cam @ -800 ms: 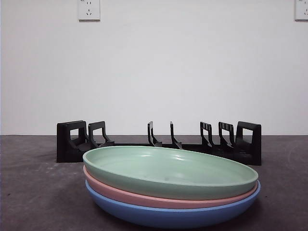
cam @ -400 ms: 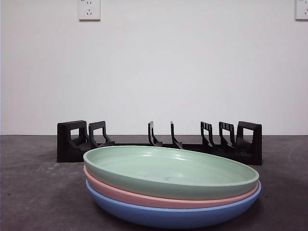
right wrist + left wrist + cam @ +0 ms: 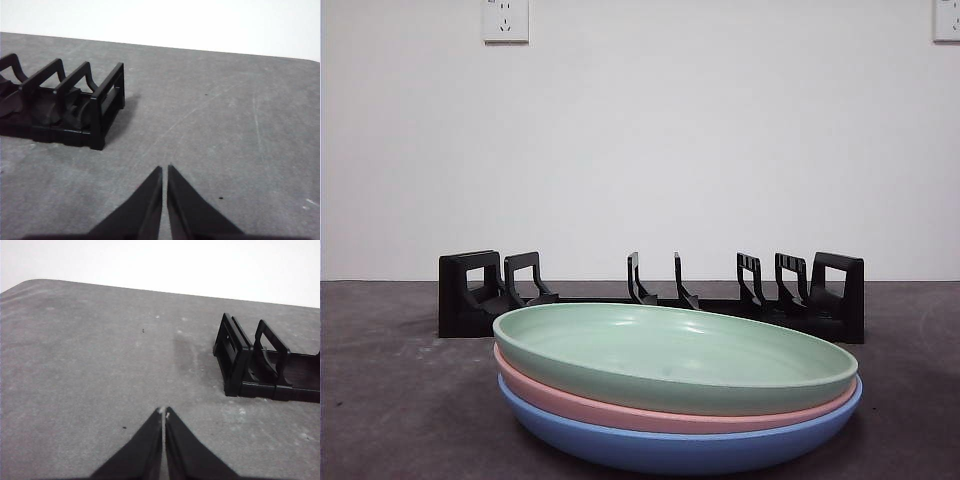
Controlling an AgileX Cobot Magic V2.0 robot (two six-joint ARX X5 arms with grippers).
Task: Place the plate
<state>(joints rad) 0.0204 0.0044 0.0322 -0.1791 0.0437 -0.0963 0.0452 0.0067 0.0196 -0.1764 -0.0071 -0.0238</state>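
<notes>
The table carries a three-plate stack, green plate on top, just before the rack. Both grippers, left and right, hover closed and empty. Best grip the green rim, tilt it upright, then slot it.

No readable text anywhere, not on the plates, the rack, or the wall outlets.
</notes>
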